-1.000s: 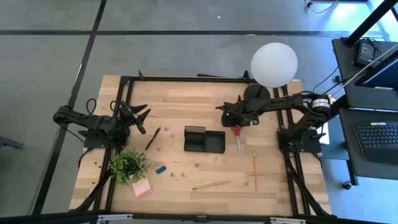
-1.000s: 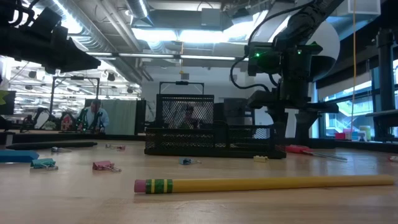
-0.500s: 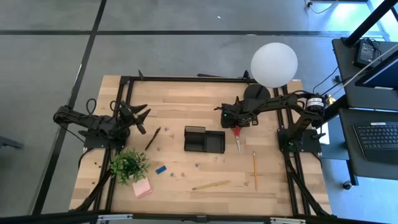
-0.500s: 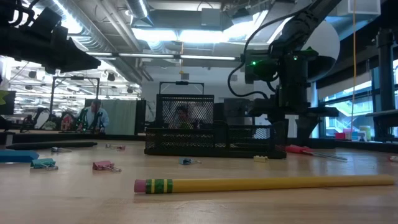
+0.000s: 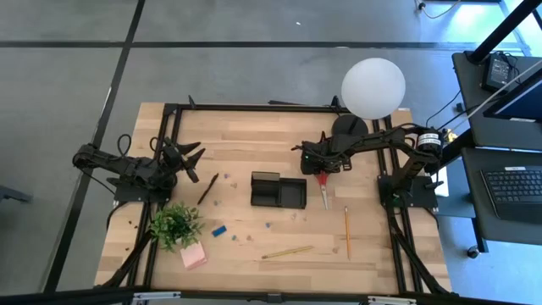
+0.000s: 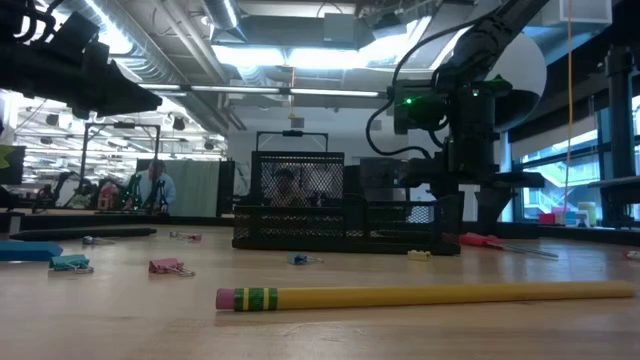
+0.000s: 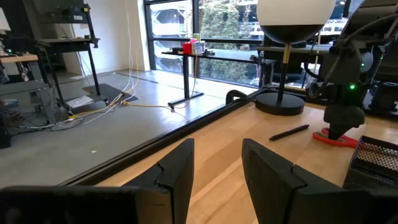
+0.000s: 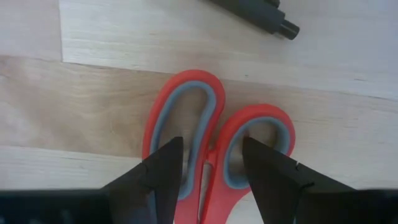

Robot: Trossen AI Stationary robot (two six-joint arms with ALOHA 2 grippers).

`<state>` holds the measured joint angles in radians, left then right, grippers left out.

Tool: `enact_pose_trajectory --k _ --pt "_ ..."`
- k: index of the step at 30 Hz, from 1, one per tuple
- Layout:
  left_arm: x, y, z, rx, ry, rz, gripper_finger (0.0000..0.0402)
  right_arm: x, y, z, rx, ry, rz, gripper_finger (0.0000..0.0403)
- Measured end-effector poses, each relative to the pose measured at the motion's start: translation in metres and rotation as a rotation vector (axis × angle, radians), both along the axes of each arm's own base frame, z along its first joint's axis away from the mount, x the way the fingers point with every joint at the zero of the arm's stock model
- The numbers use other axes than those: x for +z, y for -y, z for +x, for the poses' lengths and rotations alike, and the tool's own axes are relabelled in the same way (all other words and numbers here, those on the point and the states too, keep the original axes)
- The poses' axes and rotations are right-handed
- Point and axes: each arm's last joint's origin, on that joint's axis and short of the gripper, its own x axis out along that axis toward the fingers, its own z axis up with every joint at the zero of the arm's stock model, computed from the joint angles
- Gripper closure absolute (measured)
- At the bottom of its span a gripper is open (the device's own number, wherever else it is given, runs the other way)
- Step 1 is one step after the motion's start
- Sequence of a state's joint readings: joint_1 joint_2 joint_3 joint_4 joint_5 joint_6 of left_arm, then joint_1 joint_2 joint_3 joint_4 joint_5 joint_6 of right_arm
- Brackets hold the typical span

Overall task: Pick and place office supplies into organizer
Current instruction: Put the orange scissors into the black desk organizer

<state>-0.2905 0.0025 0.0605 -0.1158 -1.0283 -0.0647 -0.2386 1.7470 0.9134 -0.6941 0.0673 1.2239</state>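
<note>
The red-handled scissors (image 5: 324, 188) lie flat on the table, right of the black mesh organizer (image 5: 278, 191), with their handles toward the far edge. My right gripper (image 8: 214, 165) points down over the two handle loops (image 8: 211, 118). It is open, one finger over each loop, and the loops' inner rims are in the gap. In the low view it (image 6: 465, 215) stands low over the table. My left gripper (image 7: 217, 168) waits open and level at the table's left side (image 5: 190, 161). Two pencils (image 5: 288, 252) (image 5: 346, 230), a dark pen (image 5: 208, 187), a blue eraser (image 5: 219, 230) and a pink pad (image 5: 193, 256) lie loose. My right gripper comes at the scissors' handle loops (image 8: 186, 124) from above, pointing down. I cannot tell whether its fingertips touch them. The scissors lie flat on the wood.
A lamp with a white globe (image 5: 373, 87) and a round black base (image 5: 349, 129) stands just beyond the right gripper, and a dark pen (image 8: 255, 12) lies by it. A small green plant (image 5: 175, 224) stands at the near left. Small clips (image 6: 170, 266) are scattered near the organizer.
My right gripper has sunk a little toward the scissors' handles, then kept still. Its fingers have stayed as far apart as before. Nothing on the table has moved.
</note>
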Motion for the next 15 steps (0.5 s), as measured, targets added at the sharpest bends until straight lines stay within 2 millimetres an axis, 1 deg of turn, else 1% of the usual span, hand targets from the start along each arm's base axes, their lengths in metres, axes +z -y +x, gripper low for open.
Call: enact_pose_trajectory --k 6,15 --pt "0.0000 0.0000 0.0000 0.000 0.000 0.000 0.0272 -0.0001 0.0000 -0.0001 0.001 0.000 0.000 0.0233" --pt "0.0000 0.0000 0.0000 0.000 0.000 0.000 0.0272 -0.0002 0.0000 0.0000 0.002 0.000 -0.002 0.0277"
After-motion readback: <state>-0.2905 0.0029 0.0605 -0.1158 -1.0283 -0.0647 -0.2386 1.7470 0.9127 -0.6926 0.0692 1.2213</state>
